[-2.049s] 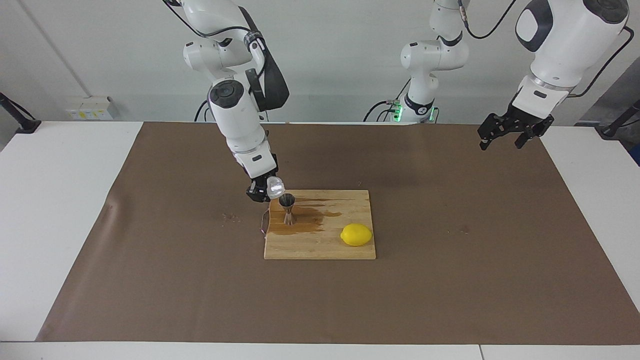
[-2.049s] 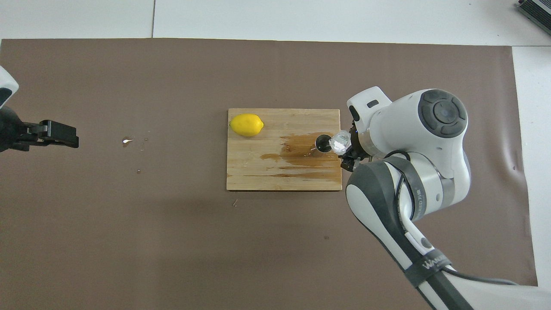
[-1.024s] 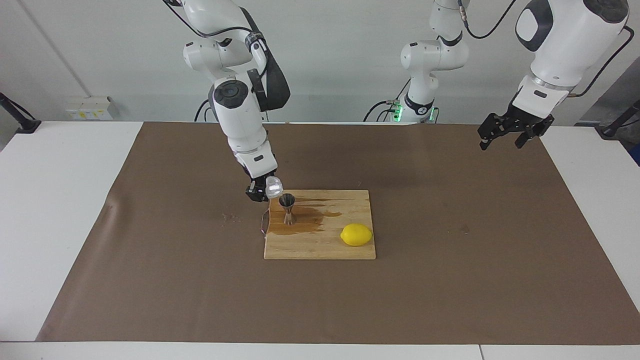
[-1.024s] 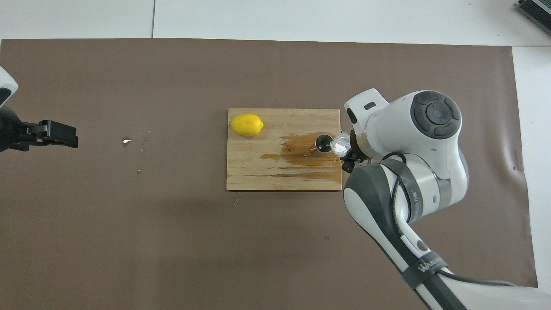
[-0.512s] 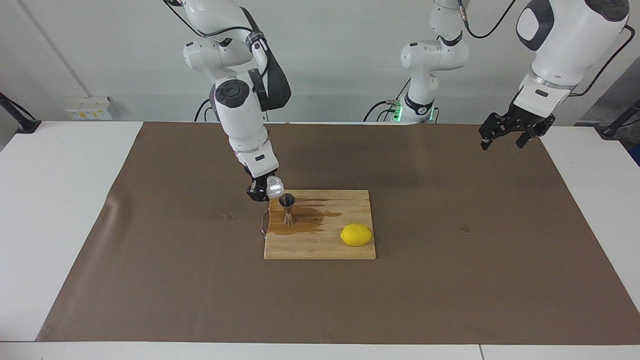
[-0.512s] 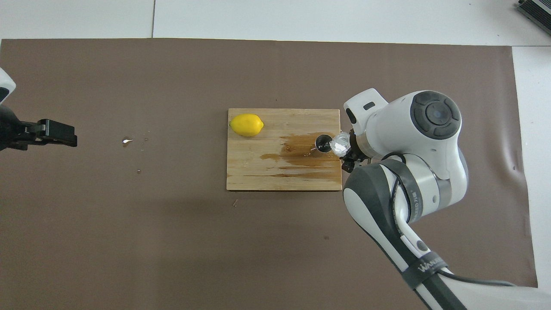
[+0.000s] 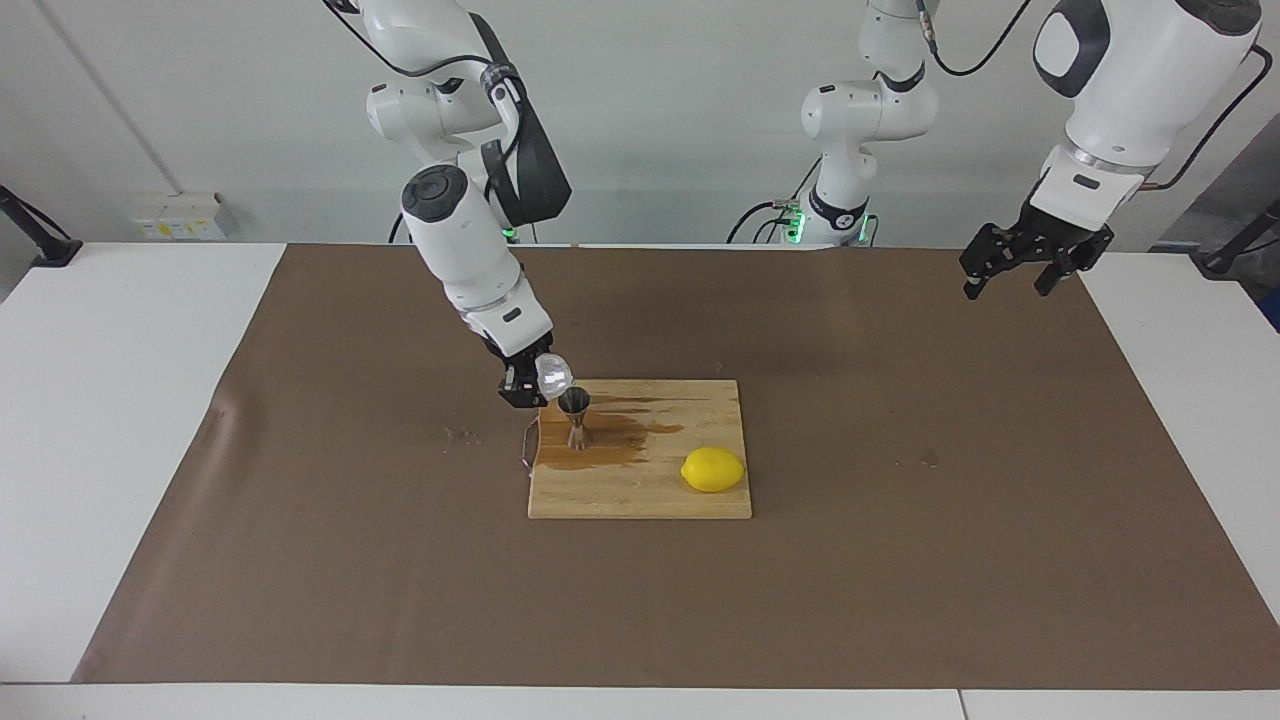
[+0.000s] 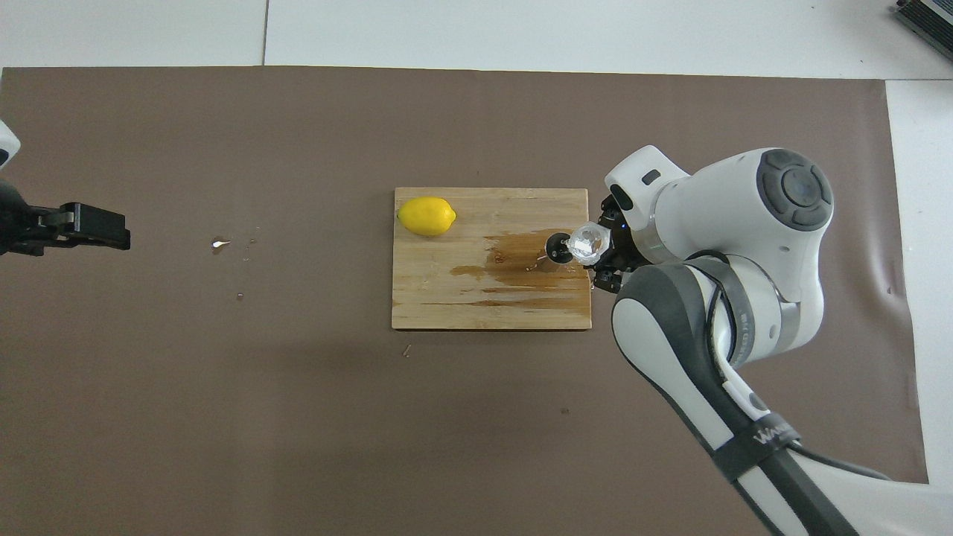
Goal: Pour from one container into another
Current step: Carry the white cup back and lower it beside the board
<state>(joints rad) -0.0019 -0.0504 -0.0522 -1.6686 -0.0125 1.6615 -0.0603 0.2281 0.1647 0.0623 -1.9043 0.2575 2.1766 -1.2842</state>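
Facing view shows the right gripper [image 7: 527,385] clamping the tilted plastic cup [image 7: 553,375] over the steel jigger [image 7: 575,417] on the wet cutting board [image 7: 700,500], pouring seemingly underway, while the left gripper [image 7: 1012,272] waits open.

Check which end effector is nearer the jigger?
Right. The right end effector, holding the plastic cup, is right beside the jigger; the left end effector waits over the mat's edge.

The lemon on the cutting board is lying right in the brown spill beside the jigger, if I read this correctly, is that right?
Not quite. The lemon is on the cutting board, but it lies on dry wood, apart from the brown spill and the jigger, toward the left arm's end. The overhead view shows this.
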